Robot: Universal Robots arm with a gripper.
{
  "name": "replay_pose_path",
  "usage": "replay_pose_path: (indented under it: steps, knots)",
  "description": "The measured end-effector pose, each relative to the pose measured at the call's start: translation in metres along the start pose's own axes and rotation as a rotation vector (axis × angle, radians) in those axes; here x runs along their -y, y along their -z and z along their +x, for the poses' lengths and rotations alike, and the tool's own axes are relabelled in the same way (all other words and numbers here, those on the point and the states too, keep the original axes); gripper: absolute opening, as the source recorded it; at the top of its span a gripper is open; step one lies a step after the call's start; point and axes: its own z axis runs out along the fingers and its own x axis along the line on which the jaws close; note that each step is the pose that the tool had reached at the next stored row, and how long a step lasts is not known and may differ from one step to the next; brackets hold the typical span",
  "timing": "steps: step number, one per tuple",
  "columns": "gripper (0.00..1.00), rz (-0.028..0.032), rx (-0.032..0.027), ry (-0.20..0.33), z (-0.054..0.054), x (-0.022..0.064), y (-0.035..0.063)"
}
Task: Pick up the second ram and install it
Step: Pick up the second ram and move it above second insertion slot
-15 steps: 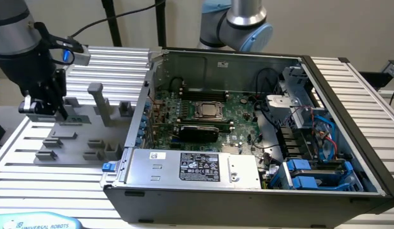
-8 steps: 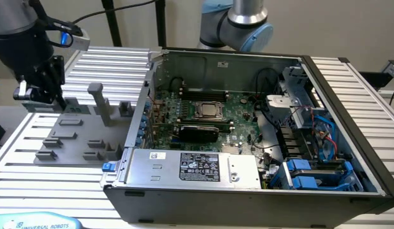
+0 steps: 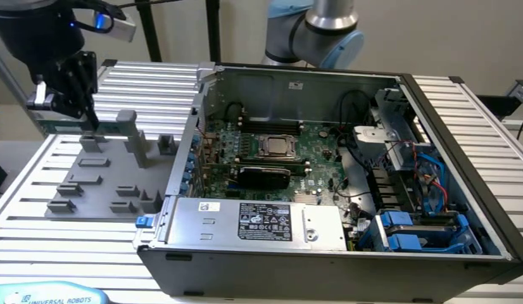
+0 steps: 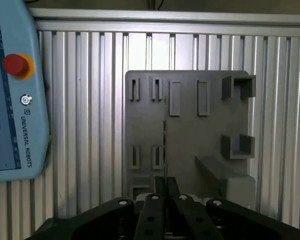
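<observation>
The gripper [image 3: 90,122] hangs over the far end of the grey plastic fixture plate [image 3: 101,183], well apart from the open computer case [image 3: 244,221] on the exterior view's right. Its black fingers [image 4: 155,192] are pressed together on the second ram [image 3: 63,128], pinching the thin board by its flat faces.

The ram stands on edge. In the exterior view it shows as a narrow dark-green strip whose long axis runs level, from the exterior view's left to right, just below the gripper. In the wrist view it appears edge-on as a hairline dark stripe [image 4: 165,145] leading straight out from between the fingertips of the gripper [image 4: 165,181], across the fixture plate [image 4: 200,140]. Its lower edge does not touch the plate.

The plate is matte grey, with rectangular slots and raised blocks, and lies on a ribbed aluminium surface [image 4: 90,125]. Inside the case lies the large green motherboard [image 3: 321,149].
</observation>
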Motion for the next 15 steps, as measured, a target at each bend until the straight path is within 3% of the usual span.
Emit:
replay_pose_path:
  steps: [9,15]
  knots:
    - [0.13,-0.0012,-0.0001,0.000,-0.001,0.0404,0.0412]
    - [0.13,-0.0022,0.0000,0.000,-0.001,0.0673,0.0540]
